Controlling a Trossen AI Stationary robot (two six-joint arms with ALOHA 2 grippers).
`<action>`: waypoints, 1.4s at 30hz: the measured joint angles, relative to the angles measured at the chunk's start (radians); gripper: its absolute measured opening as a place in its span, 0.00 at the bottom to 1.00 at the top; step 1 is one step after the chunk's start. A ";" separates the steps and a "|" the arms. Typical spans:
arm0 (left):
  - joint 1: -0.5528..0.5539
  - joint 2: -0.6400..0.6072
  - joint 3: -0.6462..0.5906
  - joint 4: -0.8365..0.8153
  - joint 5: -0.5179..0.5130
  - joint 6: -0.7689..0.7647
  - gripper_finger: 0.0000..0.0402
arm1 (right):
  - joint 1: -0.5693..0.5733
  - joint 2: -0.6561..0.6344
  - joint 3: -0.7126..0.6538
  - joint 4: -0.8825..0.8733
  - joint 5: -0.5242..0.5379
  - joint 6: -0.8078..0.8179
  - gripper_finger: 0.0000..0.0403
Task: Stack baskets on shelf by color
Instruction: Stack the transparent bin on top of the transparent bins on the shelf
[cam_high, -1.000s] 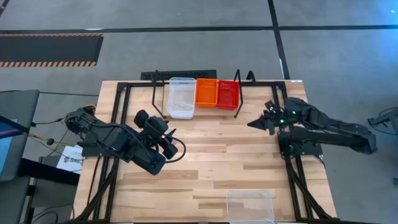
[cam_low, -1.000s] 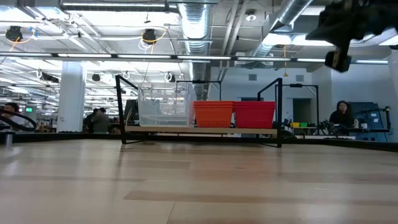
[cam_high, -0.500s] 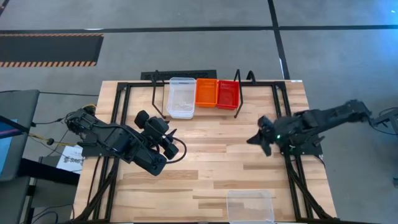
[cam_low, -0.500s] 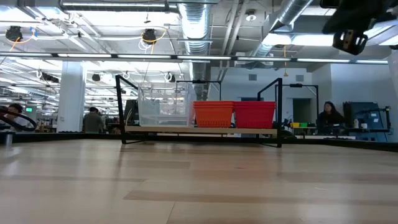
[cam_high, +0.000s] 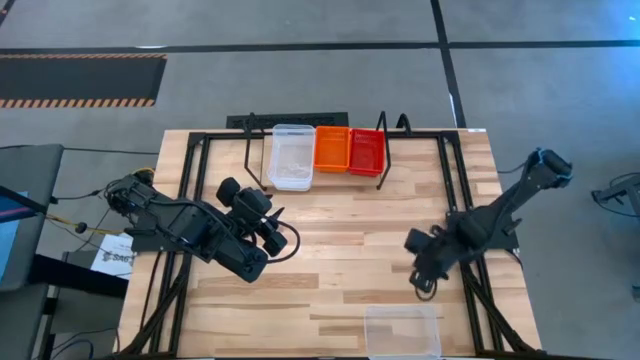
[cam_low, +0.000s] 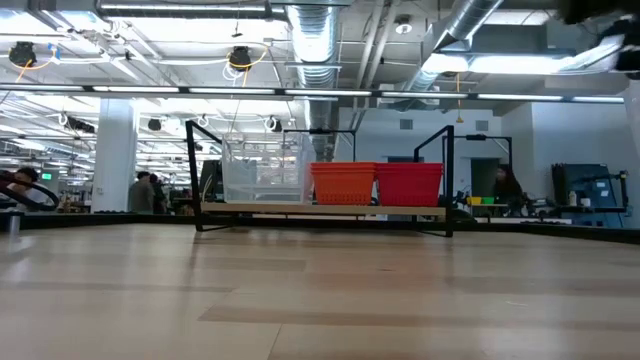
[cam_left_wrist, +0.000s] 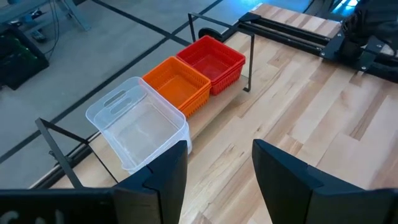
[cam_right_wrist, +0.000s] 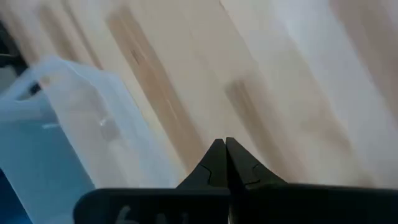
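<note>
My right tool (cam_high: 421, 287) was closed and empty, poised over the wooden desk (cam_high: 330, 250) near the lone clear plastic mesh basket (cam_high: 402, 331) at the desk's near edge. My left tool (cam_left_wrist: 219, 163) waited open, facing the low black wire-frame shelf (cam_high: 383, 150). On that shelf a clear basket stack (cam_high: 292, 156), an orange basket stack (cam_high: 332, 148) and a red basket stack (cam_high: 367, 150) stood side by side. I judged that only the lone clear basket remained to be shelved.
</note>
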 joint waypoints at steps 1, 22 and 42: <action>0.000 0.000 0.000 0.000 0.000 0.001 0.42 | 0.028 0.020 0.025 -0.043 -0.001 0.069 0.00; 0.000 0.000 0.000 0.000 0.003 0.103 0.42 | 0.337 0.332 0.269 -0.166 -0.174 0.951 0.29; 0.000 0.000 0.000 0.000 0.003 0.116 0.42 | 0.325 0.510 0.274 -0.020 -0.212 0.948 0.52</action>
